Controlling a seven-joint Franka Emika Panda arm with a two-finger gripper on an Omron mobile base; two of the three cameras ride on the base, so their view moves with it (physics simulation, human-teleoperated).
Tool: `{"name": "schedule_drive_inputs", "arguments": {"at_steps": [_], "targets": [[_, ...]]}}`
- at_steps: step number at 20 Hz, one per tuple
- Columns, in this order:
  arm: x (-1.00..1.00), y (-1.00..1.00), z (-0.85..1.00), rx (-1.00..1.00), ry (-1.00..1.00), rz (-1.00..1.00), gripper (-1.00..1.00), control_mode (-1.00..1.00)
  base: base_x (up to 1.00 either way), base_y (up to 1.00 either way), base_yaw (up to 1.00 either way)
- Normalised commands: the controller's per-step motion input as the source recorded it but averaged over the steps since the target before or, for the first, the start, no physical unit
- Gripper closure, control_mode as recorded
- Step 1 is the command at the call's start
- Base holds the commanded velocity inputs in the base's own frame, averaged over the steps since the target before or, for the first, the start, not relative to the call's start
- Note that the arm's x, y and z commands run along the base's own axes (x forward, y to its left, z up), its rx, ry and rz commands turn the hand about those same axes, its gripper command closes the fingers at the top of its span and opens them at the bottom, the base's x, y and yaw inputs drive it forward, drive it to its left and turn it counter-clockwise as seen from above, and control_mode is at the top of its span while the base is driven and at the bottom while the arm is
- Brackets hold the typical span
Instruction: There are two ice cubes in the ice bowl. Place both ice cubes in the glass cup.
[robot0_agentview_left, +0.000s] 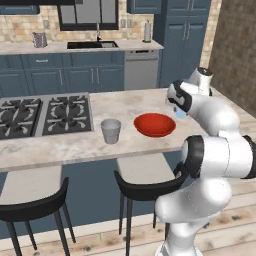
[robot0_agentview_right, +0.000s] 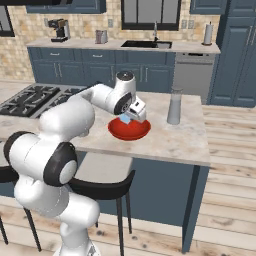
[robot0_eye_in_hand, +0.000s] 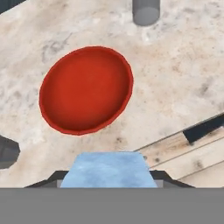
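The pincer (robot0_agentview_right: 126, 119) was closed on an ice cube (robot0_eye_in_hand: 108, 169), a pale-blue block that sat between its jaws and hung above the ice bowl (robot0_agentview_left: 155, 124). In the hand view the bowl's red interior looked bare, so the cube in the grip was judged to be the last one left to move; whether the other cube already lay in the glass cup (robot0_agentview_left: 111, 130) could not be told through the cup's grey wall.

The cup stood on the counter (robot0_agentview_left: 125, 107) just beside the bowl, on the side toward the stove (robot0_agentview_left: 42, 114). A taller grey shaker (robot0_agentview_right: 174, 106) stood on the bowl's other side, well clear of the path.

The step in hand was judged to be the carry from bowl to cup. To do it well, the arm needed to hold the cube above the cup's rim during the sideways travel, so that neither cube nor jaws clipped the tumbler and tipped it. The cube should be centred over the cup's mouth before the jaws opened, and lowered close to the rim so that it would fall inside and not bounce off onto the counter.
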Motion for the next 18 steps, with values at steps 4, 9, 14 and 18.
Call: {"name": "schedule_drive_inputs", "arguments": {"at_steps": [4,9,14,18], "targets": [[-0.35,0.89,1.0,0.0,0.05,0.11,1.0,-1.0,0.0,0.0,0.0],[-0.03,1.0,1.0,-0.09,0.36,0.09,1.0,-1.0,0.0,0.0,0.0],[-0.16,1.0,0.54,-0.12,0.3,0.07,1.0,-1.0,0.0,0.0,0.0],[-0.55,0.66,-0.09,0.05,-0.02,0.07,1.0,-1.0,0.0,0.0,0.0]]}}
